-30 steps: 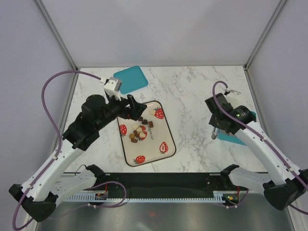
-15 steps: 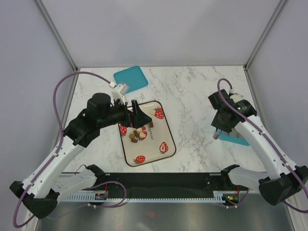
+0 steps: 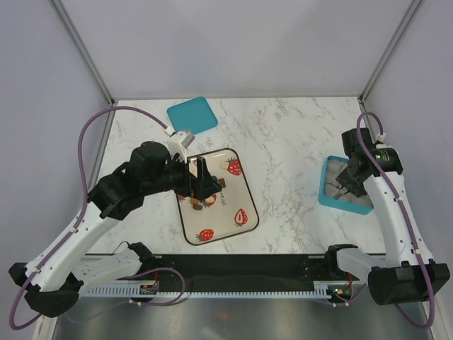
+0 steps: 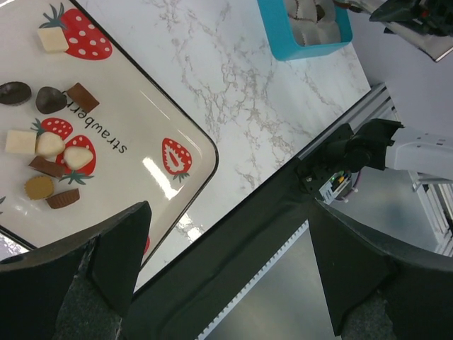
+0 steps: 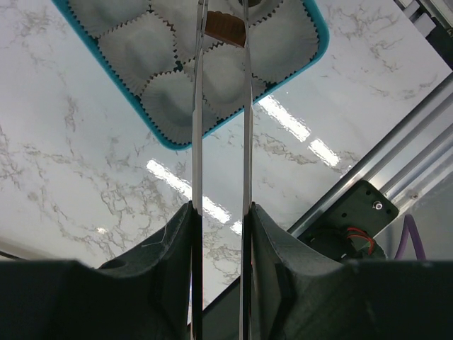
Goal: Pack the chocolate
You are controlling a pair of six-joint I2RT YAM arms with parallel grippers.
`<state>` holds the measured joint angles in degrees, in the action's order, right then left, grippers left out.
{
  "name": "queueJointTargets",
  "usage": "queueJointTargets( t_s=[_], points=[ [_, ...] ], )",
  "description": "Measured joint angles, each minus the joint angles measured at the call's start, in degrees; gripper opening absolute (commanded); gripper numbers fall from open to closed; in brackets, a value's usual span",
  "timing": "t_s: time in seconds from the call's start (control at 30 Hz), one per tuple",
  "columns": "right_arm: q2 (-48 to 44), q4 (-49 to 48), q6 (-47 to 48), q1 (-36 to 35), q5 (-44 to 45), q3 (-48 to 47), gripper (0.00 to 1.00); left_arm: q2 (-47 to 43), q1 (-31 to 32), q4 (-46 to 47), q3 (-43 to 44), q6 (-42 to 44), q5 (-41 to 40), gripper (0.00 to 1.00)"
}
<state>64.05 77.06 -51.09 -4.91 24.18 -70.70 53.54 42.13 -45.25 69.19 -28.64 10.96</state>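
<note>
Over the box (image 5: 172, 144), the right gripper (image 5: 223, 21) pinched one brown chocolate (image 5: 225, 28) by its sides; small, light and likely easily marred, it wanted gentle pressure. Other pieces (image 4: 49, 145) lay on the tray (image 4: 152, 106) under the left gripper (image 4: 233, 262), fingers wide.

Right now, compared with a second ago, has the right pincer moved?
Yes. The right pincer has moved rightward, from beside the left edge of the teal plastic box to above it, gripping a brown chocolate piece.
</note>
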Motion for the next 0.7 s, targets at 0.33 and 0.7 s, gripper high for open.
queueJointTargets(
  t_s=[0.33, 0.7],
  points=[
    [1.86, 0.13, 0.87, 6.99, -0.22, 0.98, 0.33, 0.24, 1.88, -1.38, -0.39, 2.16, -4.26, 1.00],
    [1.90, 0.09, 0.90, 8.57, -2.27, 6.10, 0.35, 1.73, 1.99, -1.44, -0.37, 2.58, -5.60, 1.00]
  ],
)
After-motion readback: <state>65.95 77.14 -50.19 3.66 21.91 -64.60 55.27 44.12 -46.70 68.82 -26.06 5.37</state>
